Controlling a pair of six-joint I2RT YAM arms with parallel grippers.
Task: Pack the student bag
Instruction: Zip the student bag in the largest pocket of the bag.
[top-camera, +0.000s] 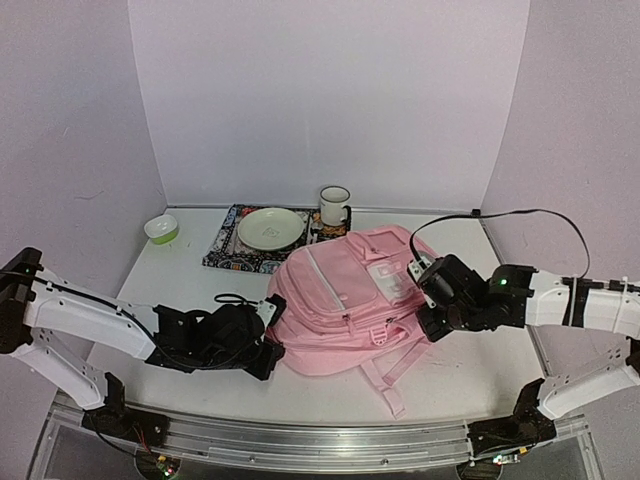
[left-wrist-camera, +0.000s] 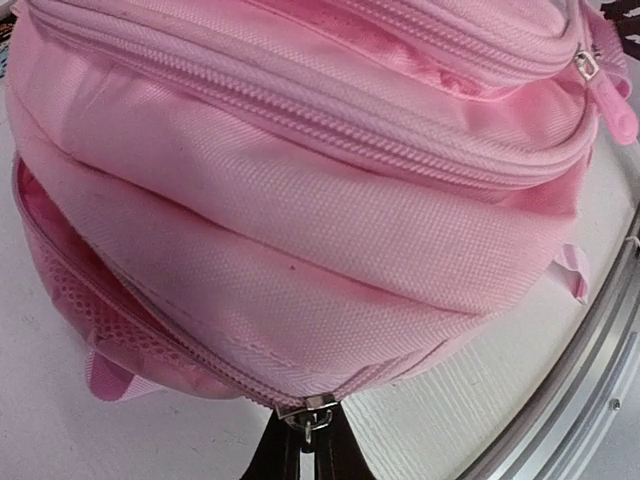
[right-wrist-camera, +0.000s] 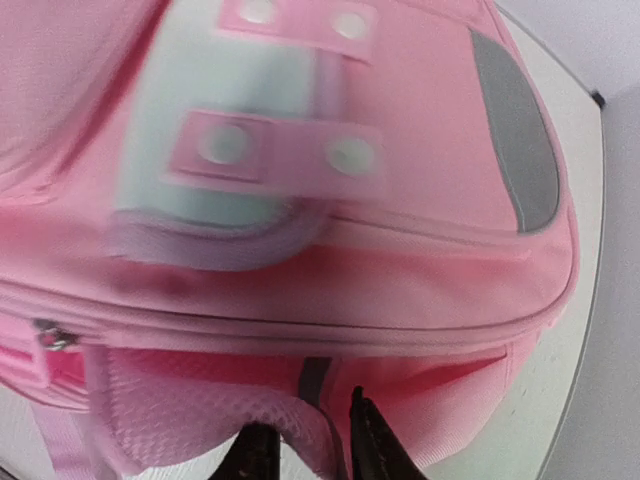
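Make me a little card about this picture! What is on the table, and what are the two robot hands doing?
bag: pink bag, lying in the middle of the table
left hand: left hand shut on the zip pull at the bag's near left edge
right hand: right hand a little open, fingers on either side of a fold at the bag's right edge
behind the bag: plate on a patterned mat, mug beside it
far left: green bowl

Plate on mat behind student bag; mug right, bowl left
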